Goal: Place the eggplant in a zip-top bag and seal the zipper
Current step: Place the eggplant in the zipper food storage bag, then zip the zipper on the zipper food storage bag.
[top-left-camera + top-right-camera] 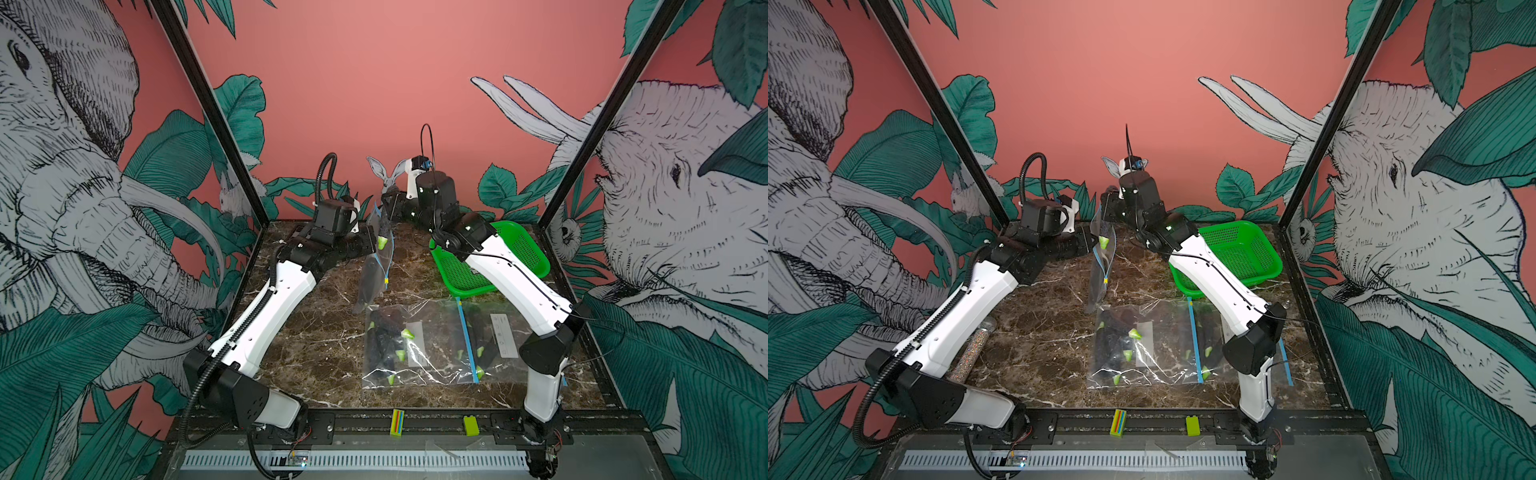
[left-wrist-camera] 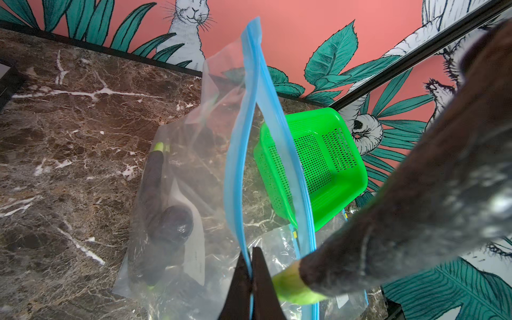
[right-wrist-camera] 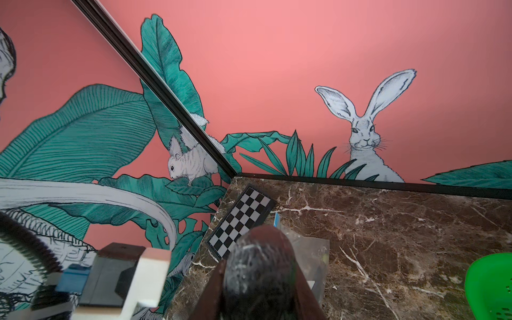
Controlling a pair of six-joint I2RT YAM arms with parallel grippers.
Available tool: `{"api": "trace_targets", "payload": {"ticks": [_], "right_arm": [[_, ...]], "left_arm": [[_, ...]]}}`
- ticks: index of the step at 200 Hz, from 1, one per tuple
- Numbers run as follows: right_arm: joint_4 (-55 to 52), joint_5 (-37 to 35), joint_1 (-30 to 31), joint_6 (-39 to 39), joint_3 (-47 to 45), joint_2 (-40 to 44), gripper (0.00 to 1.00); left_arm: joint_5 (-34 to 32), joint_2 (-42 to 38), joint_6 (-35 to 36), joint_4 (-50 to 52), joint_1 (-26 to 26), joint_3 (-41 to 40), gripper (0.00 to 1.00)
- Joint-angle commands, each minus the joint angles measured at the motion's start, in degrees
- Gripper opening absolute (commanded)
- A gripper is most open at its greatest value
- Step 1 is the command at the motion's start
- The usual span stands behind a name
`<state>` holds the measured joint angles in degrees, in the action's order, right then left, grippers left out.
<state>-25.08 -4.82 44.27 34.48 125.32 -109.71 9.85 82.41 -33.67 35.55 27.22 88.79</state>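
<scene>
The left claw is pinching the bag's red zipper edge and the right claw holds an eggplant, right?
Not quite: the zipper edge is blue, not red, as the left wrist view shows. The left claw does pinch the bag there, and the right claw holds an eggplant.

upright bag [image 1: 370, 278] centre; basket [image 1: 525, 249] right of it; filled bags [image 1: 419, 345] in front

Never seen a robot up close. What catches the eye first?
The left gripper pinches a clear zip-top bag upright by its blue zipper edge, mid-scene, while the right gripper holds a dark eggplant, green tip first, at its open mouth. A bright green basket sits at the back right.
</scene>
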Motion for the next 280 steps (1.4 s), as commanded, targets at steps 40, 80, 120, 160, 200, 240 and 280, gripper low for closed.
{"api": "trace_targets", "payload": {"ticks": [40, 80, 120, 160, 200, 240, 280], "right_arm": [[3.0, -2.2, 1.6, -0.3, -5.5, 0.8, 0.17], [3.2, -2.0, 1.9, -0.6, -8.5, 2.3, 0.28], [0.7, 1.1, 1.7, -2.2, -7.1, 4.1, 0.66], [-2.1, 4.9, 0.0, -4.6, -6.9, 8.1, 0.79], [11.0, 10.2, -3.9, -13.3, -26.2, 22.6, 0.87], [14.1, 14.0, -9.8, -15.8, -40.3, 34.1, 0.98], [15.6, 19.2, -11.7, -22.0, -49.0, 41.1, 0.86]], "left_arm": [[-0.2, -0.9, -0.2, 0.6, 0.1, 2.8, 0.00], [-0.6, -0.7, 0.2, 0.7, 0.2, 2.8, 0.00], [-0.7, -0.4, 0.0, 0.5, 0.2, 3.1, 0.00], [-0.5, -0.2, -0.2, 0.2, 0.1, 3.1, 0.00], [-2.8, -0.5, -2.8, 1.0, 0.0, 5.0, 0.00], [-6.9, -0.5, -6.5, -2.3, -0.2, 9.1, 0.00], [-7.3, 2.6, -9.7, -3.4, -0.3, 14.8, 0.00]]}}
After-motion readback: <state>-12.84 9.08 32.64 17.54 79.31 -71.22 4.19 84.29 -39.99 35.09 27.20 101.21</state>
